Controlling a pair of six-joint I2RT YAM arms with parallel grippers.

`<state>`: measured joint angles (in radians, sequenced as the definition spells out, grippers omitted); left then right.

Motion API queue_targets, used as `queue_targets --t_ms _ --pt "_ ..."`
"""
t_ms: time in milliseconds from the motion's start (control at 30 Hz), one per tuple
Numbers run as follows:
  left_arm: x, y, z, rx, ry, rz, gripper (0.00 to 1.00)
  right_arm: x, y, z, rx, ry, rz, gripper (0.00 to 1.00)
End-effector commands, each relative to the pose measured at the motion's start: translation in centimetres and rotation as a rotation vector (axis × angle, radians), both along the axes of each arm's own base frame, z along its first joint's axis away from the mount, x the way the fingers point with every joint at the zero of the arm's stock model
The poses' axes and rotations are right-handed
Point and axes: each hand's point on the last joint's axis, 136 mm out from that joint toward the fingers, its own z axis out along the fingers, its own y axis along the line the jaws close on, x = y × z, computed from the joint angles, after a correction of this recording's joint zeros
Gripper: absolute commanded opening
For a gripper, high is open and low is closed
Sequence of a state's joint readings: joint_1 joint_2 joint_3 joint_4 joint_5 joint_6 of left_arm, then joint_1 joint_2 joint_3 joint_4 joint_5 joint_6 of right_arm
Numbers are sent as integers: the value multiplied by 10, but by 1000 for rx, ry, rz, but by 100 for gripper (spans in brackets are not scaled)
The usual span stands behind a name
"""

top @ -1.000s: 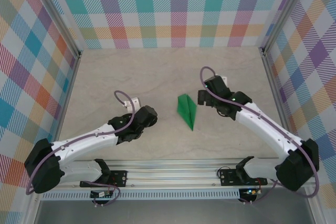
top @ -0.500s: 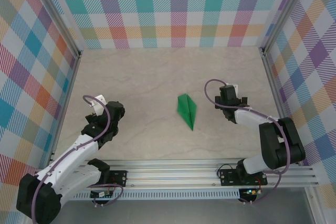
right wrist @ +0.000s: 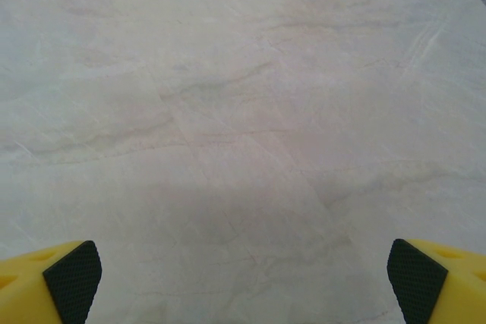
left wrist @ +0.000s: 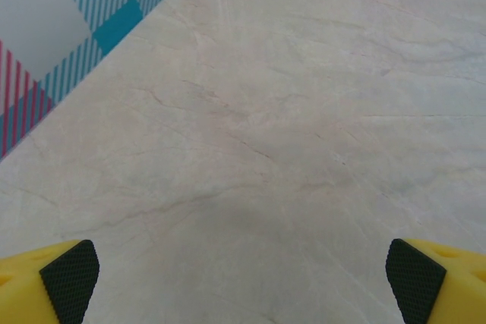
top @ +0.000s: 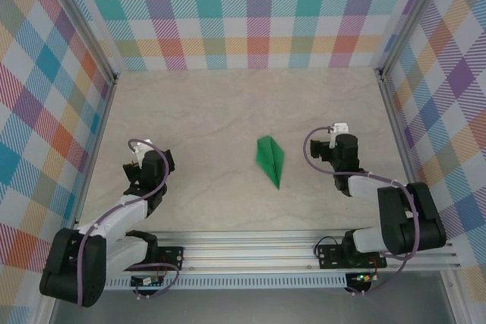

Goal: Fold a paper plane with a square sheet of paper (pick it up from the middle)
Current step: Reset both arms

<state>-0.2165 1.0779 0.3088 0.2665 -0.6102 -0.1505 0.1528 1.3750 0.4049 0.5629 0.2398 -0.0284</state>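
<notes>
The square sheet of paper lies folded as a slim bright green paper plane point(top: 271, 159) on the table's middle, its point toward the near edge and a centre crease along it. No gripper touches it. My left gripper point(top: 154, 163) is drawn back far to the plane's left, and the left wrist view has its jaws point(left wrist: 243, 282) open wide over bare table. Off to the plane's right sits my right gripper point(top: 342, 148). In the right wrist view it point(right wrist: 243, 282) is open too, with nothing between its yellow fingers point(right wrist: 72, 278).
The beige marbled tabletop point(top: 228, 104) is ringed by checked walls point(top: 250, 13) at the back and both sides. A metal rail point(top: 250, 252) with the arm bases runs along the near edge. The left wall's foot point(left wrist: 45, 58) is close to the left gripper.
Both arms have pulled back from the plane toward their own sides and folded near their bases. The left gripper finished opening. The plane has not moved.
</notes>
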Motion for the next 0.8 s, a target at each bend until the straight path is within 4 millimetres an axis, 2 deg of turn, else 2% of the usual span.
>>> queue_targets --t_ms 0,67,133,233,367,433,600,767 --pt "27 -12 18 0 -113 -94 100 19 11 21 17 -115 88 100" --pt "37 -17 18 4 -124 -126 100 23 -6 14 66 -115 19 100" --pt "45 -23 17 -6 -134 -160 100 24 -14 5 125 -107 26 100" --pt "57 -31 16 -9 -131 -209 100 25 -8 3 126 -106 60 100" --pt "75 -42 13 -2 -127 -277 100 26 -12 2 134 -95 43 100" --pt "81 -48 3 7 -121 -313 100 25 -13 2 134 -94 39 100" --pt "90 -40 -18 -62 -119 -319 100 26 -14 2 135 -93 38 100" --pt "90 -33 -18 -87 -108 -300 100 26 -13 2 137 -93 42 100"
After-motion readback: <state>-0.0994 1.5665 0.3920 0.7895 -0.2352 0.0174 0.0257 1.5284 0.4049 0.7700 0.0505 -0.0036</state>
